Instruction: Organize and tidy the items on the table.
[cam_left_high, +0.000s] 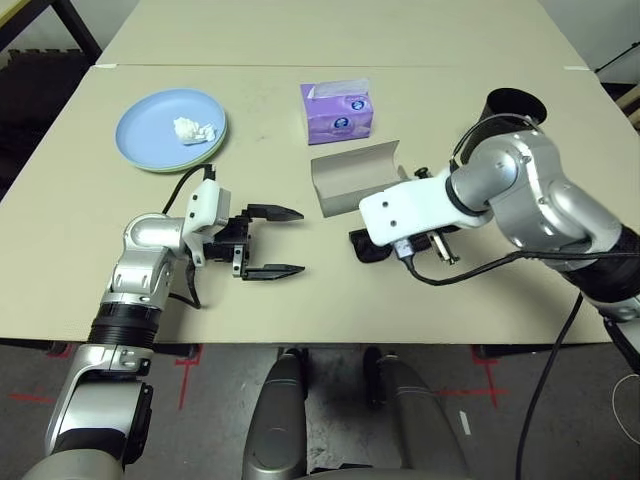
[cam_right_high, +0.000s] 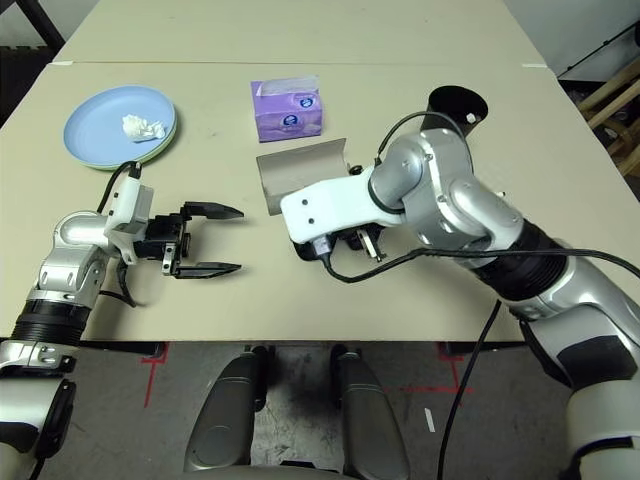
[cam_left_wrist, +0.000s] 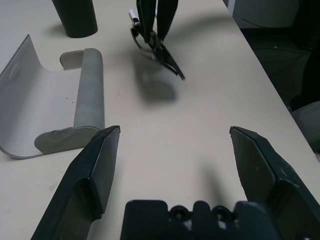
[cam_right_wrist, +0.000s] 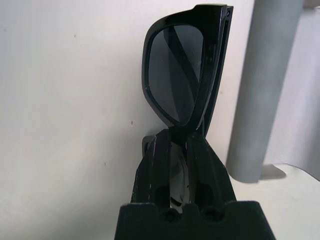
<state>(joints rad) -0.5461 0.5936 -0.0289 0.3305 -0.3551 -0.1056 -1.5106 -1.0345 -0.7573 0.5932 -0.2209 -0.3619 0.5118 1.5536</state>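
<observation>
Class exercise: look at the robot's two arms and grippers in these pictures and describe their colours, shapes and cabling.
Both arms are rounded silver-grey shells with black joint bands. Each wrist carries a white block: a small one behind the left gripper, a longer flat housing with dark screw holes on the right arm. Thin black cables loop along both. Each gripper has two black tapered fingers on a black base; the right gripper looks alike.

The right gripper (cam_right_wrist: 181, 150) was clamped on the folded black sunglasses (cam_right_wrist: 181, 70), which rose through the frame's centre above the beige table (cam_right_wrist: 70, 125). The grey glasses case (cam_right_wrist: 272, 85) stood at right.
</observation>
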